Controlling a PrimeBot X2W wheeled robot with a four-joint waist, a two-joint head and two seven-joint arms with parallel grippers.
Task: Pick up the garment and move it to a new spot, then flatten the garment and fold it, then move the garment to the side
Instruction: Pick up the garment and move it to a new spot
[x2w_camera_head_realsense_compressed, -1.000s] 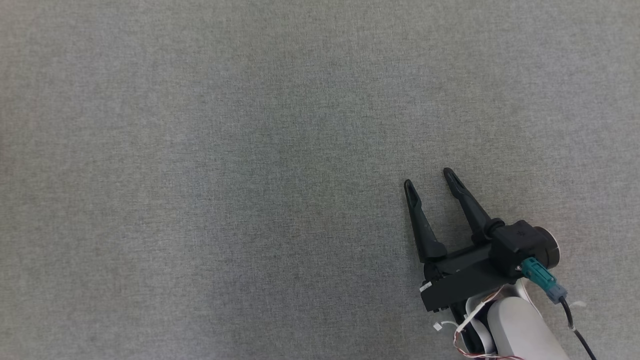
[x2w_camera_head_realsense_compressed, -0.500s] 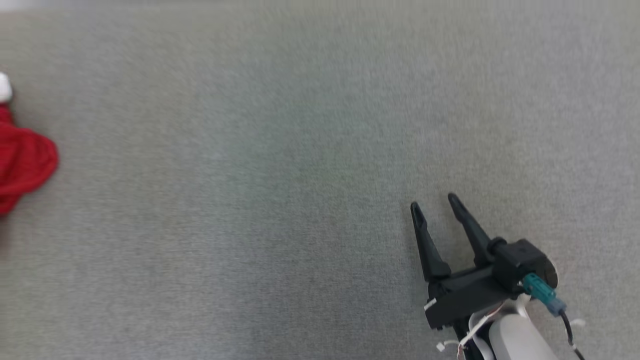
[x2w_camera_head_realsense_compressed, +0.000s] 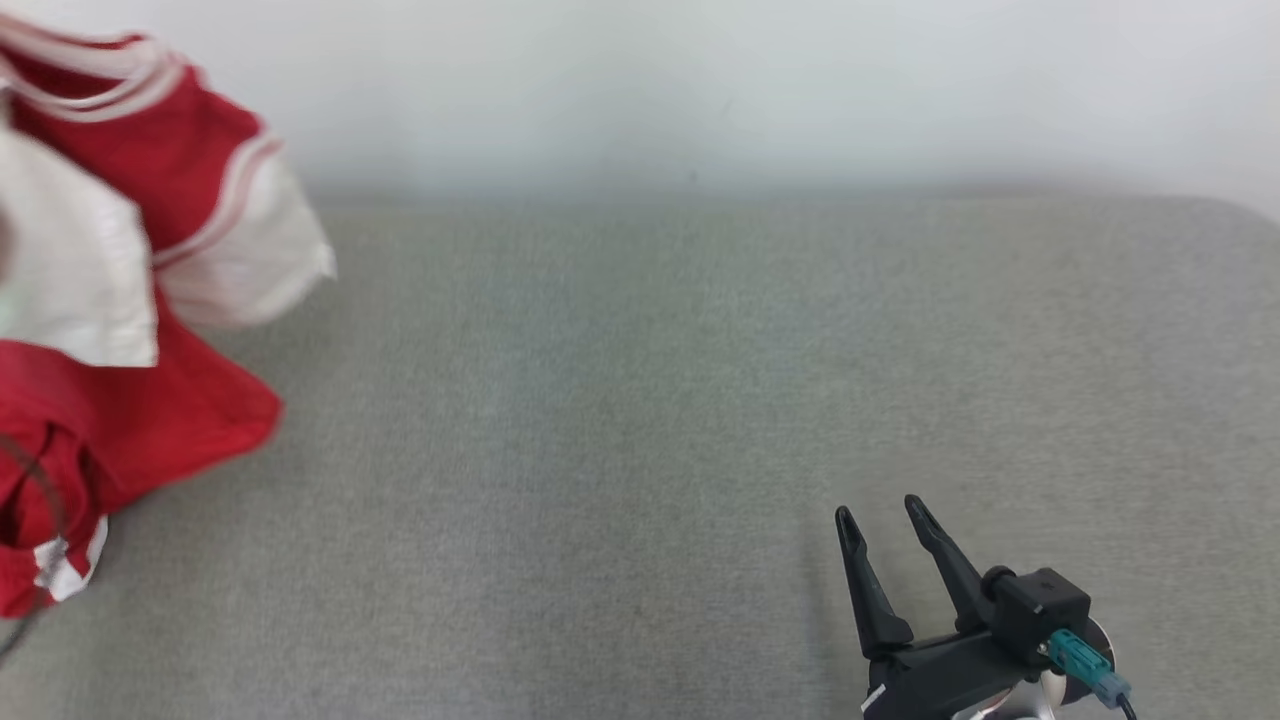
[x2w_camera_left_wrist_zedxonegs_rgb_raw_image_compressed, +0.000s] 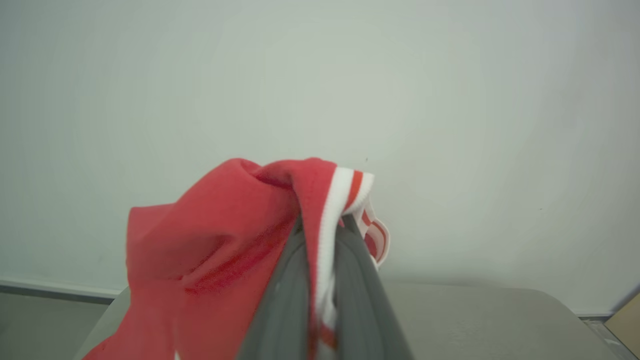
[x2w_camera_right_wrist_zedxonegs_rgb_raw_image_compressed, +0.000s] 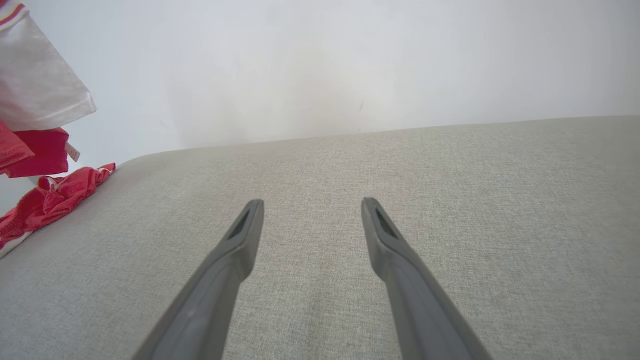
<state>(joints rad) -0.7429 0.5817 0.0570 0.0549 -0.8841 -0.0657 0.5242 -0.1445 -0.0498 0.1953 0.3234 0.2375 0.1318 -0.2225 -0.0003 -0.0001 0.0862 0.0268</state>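
Observation:
The garment (x2w_camera_head_realsense_compressed: 130, 330) is red with white sleeves and white stripes, hanging at the far left of the head view with its lower end near the grey table (x2w_camera_head_realsense_compressed: 640, 400). In the left wrist view my left gripper (x2w_camera_left_wrist_zedxonegs_rgb_raw_image_compressed: 325, 225) is shut on the garment (x2w_camera_left_wrist_zedxonegs_rgb_raw_image_compressed: 225, 240), with a red fold and white-striped trim pinched between its two grey fingers. My right gripper (x2w_camera_head_realsense_compressed: 880, 515) is open at the lower right, low over bare cloth. In the right wrist view its spread fingers (x2w_camera_right_wrist_zedxonegs_rgb_raw_image_compressed: 240, 240) have nothing between them, and the garment (x2w_camera_right_wrist_zedxonegs_rgb_raw_image_compressed: 45, 145) hangs at the far left.
A pale wall (x2w_camera_head_realsense_compressed: 700, 90) runs behind the table's far edge. The table's rounded far right corner (x2w_camera_head_realsense_compressed: 1240, 215) shows in the head view. A brown object's corner (x2w_camera_left_wrist_zedxonegs_rgb_raw_image_compressed: 625, 325) sits at the lower right of the left wrist view.
The head camera has tilted up, bringing the wall and far table edge into view. The garment has come into view at the left and now hangs raised. The right gripper stays open.

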